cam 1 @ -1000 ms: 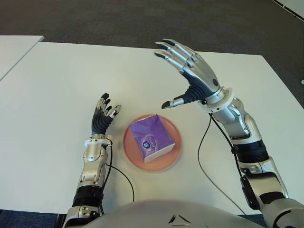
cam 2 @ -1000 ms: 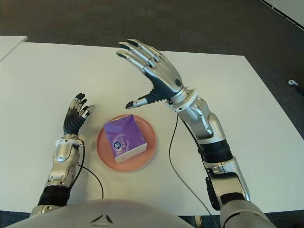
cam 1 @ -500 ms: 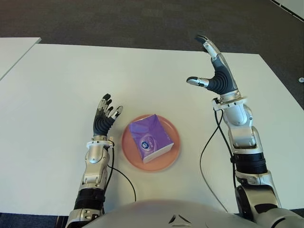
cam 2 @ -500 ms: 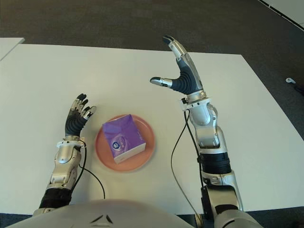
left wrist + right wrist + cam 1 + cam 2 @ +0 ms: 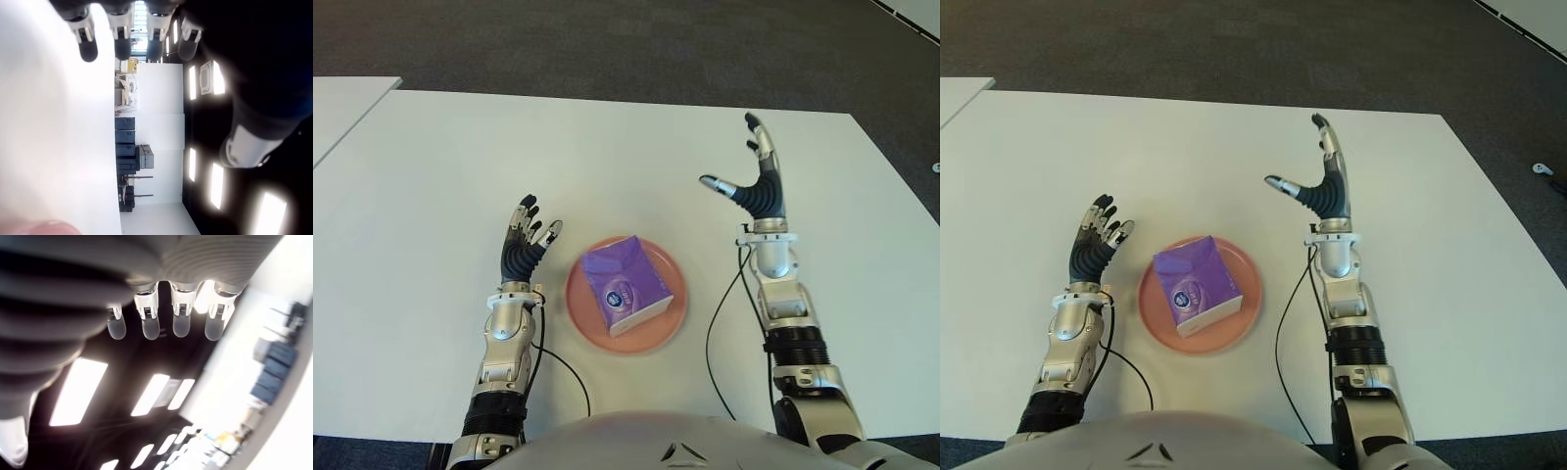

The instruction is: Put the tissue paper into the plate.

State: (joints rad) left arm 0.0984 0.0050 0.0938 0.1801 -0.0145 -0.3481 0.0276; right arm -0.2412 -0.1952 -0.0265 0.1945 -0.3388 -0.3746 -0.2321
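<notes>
A purple tissue pack (image 5: 626,286) lies inside the round pink plate (image 5: 671,318) on the white table (image 5: 431,166), near me in the middle. To the right of the plate my right hand (image 5: 752,183) is raised with its fingers straight and thumb out, holding nothing. My left hand (image 5: 528,233) shows just left of the plate, fingers spread and pointing up, also holding nothing. Both wrist views show extended fingertips against the ceiling and the room beyond.
Black cables (image 5: 717,323) run along the table from each wrist toward my body. Dark carpet (image 5: 607,39) lies beyond the table's far edge. A second white table (image 5: 342,98) stands at the far left.
My right hand has drawn back toward me and lowered, its fingers turning upright to the right of the plate. The tissue pack, plate and left hand have stayed in place.
</notes>
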